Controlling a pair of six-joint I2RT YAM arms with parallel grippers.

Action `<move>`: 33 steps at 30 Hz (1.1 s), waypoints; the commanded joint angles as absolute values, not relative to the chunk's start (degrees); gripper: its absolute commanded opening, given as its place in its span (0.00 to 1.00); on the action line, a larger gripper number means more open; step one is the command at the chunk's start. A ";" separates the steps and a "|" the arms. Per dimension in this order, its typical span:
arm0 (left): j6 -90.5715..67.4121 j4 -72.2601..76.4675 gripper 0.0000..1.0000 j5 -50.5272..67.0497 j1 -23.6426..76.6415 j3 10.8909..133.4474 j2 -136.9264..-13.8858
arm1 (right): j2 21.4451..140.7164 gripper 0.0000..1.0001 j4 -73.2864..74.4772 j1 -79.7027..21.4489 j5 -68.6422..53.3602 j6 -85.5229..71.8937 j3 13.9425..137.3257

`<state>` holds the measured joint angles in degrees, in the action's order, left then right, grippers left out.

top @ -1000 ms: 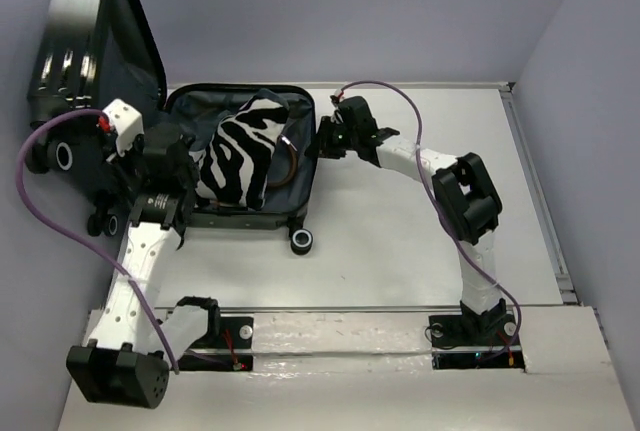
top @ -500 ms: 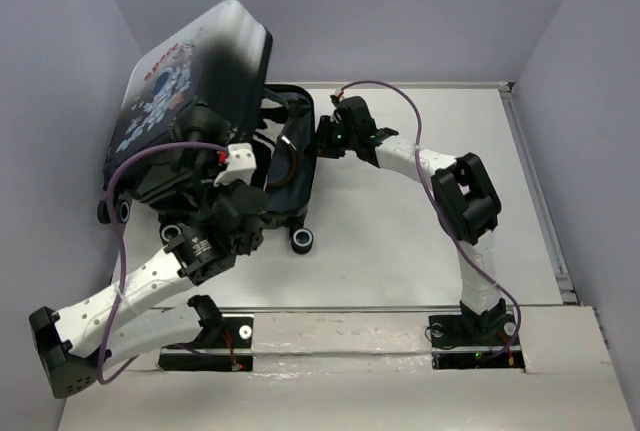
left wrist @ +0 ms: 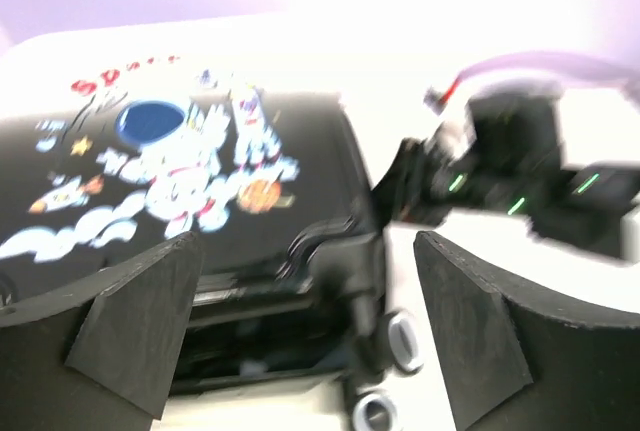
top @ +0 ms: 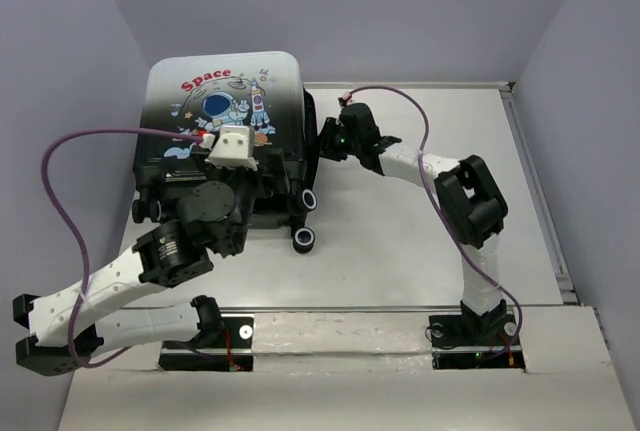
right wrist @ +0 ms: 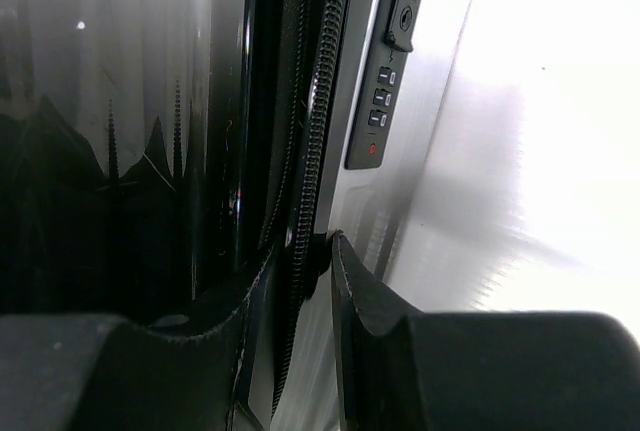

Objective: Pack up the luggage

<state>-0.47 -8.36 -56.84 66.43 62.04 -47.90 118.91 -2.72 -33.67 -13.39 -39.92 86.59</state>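
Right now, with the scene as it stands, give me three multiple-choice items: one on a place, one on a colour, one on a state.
1. Where is the right hand?
A) on top of the luggage
B) at the zipper on the luggage's side
C) back by its own base

2. The "Space" lettering is:
A) blue
B) green
C) red

3. The luggage is:
A) open, lid upright
B) closed, lid down
C) lidless

Key: 1 B, its fingers pinch the zipper line in the right wrist view; 2 C, red letters above the astronaut; 3 B, the printed shell lies flat, facing up.
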 commanded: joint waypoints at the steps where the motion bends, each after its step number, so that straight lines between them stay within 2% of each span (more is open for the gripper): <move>1: -1.84 -4.20 0.99 -54.49 65.31 73.26 -47.98 | 115.49 0.12 -4.22 -35.78 -15.82 -37.79 82.18; 3: -3.77 -8.15 0.99 -55.19 62.33 77.50 -50.44 | 114.61 0.12 -4.66 -35.77 -15.73 -37.71 80.61; 5: -7.96 -13.78 0.99 -51.17 51.90 82.06 -55.69 | 113.21 0.12 -4.92 -35.07 -14.86 -37.00 79.20; 7: -10.71 -18.88 0.99 -37.41 40.93 83.93 -58.43 | 111.72 0.11 -4.92 -34.45 -15.03 -36.48 78.23; 8: -11.68 -19.42 0.99 -32.66 29.73 83.59 -59.67 | 111.10 0.09 -5.10 -33.76 -14.86 -36.30 77.61; 9: -13.34 -19.16 0.99 -24.52 24.31 82.63 -61.77 | 110.31 0.07 -5.18 -33.05 -14.24 -36.04 76.82; 12: -16.77 -18.20 0.99 -10.52 7.10 80.07 -65.81 | 106.88 0.07 -5.27 -31.39 -14.24 -33.67 73.75; 15: -18.02 -16.00 0.99 -3.36 0.55 76.65 -66.10 | 102.93 0.07 -5.27 -26.75 -16.50 -32.00 69.80; 21: -18.37 -15.47 0.99 2.20 -1.05 71.90 -65.13 | 95.99 0.07 -3.53 -13.64 -32.33 -24.97 59.95; 24: -19.07 -13.72 0.99 -2.80 -1.93 70.05 -65.04 | 92.64 0.58 -0.19 -10.72 -30.59 -21.80 58.19; 25: -19.77 -12.41 0.99 -1.42 -2.63 69.79 -65.65 | 91.24 0.80 -0.18 -10.20 -29.45 -21.45 58.18; 26: -21.52 -11.78 0.99 -0.28 -4.46 69.61 -66.18 | 90.53 0.85 1.65 -9.59 -28.83 -21.88 58.18; 29: -25.21 -8.89 0.99 8.24 -8.94 69.61 -68.81 | 86.67 0.84 1.76 -7.39 -29.44 -23.73 58.36; 31: -28.55 -6.42 0.99 9.49 -10.10 69.35 -70.48 | 84.11 0.76 2.11 -5.90 -28.66 -25.13 58.36; 32: -29.35 -5.72 0.99 9.41 -10.46 69.00 -71.10 | 81.68 0.68 2.20 -5.28 -27.78 -25.57 58.27; 33: -30.83 -4.58 0.99 9.49 -10.55 67.86 -72.41 | 80.69 0.39 2.63 -4.75 -24.99 -26.36 58.36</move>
<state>-24.60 -11.22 4.47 -9.19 70.02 -69.60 87.85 4.12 -6.26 -26.74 -25.12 57.21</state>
